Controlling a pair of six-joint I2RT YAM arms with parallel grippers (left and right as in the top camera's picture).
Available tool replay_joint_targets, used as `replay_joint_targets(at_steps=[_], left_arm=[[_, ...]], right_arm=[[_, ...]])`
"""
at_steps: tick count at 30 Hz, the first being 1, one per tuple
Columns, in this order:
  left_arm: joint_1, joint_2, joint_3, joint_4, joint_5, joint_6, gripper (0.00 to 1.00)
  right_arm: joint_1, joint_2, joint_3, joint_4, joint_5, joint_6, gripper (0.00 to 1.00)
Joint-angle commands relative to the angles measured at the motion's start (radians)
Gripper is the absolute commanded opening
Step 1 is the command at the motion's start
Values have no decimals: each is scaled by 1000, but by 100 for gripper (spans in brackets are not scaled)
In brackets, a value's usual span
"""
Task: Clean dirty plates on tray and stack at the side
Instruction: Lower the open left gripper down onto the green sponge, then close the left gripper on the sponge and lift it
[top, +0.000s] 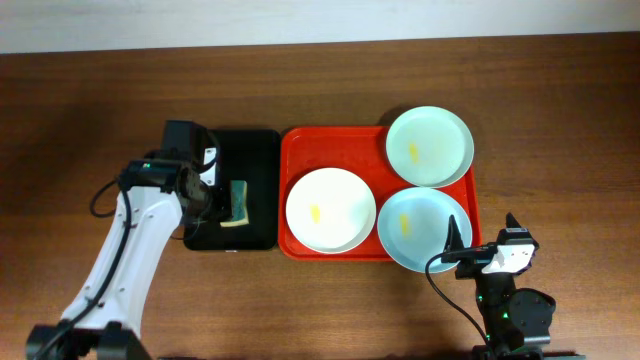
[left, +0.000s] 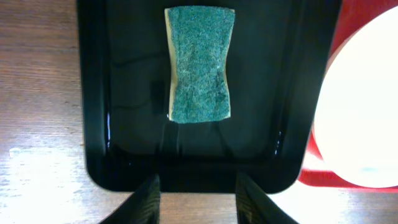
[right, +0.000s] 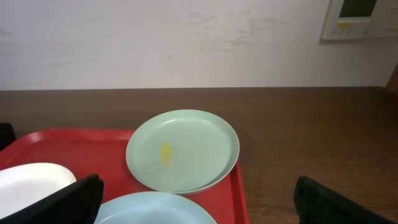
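Overhead alone shows all three dirty plates (top: 331, 209) on the red tray (top: 300, 150), the right claw (top: 484, 232) wide and empty at its near right corner; left wrist alone shows the left claw (left: 196, 199) parted, empty, just short of the sponge (left: 200, 63).

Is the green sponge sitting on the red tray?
No, the sponge lies in the black tray, beside the red tray.

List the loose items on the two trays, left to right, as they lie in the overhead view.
Sponge → white plate → near pale blue plate. The far pale green plate sits directly behind the near one, so its place in the order is unclear and it is left out.
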Motion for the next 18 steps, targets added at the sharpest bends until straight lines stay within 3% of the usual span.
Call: replay_joint_targets(at_steps=[1, 8, 18], left_arm=[[-2, 83, -8, 46, 14, 2, 37], [-2, 155, -8, 164, 15, 2, 28], [-12, 177, -8, 217, 15, 2, 26]], right_arm=[[6, -6, -5, -6, 12, 8, 98], [6, -6, -5, -6, 12, 8, 98], [6, -6, -5, -6, 12, 8, 98]])
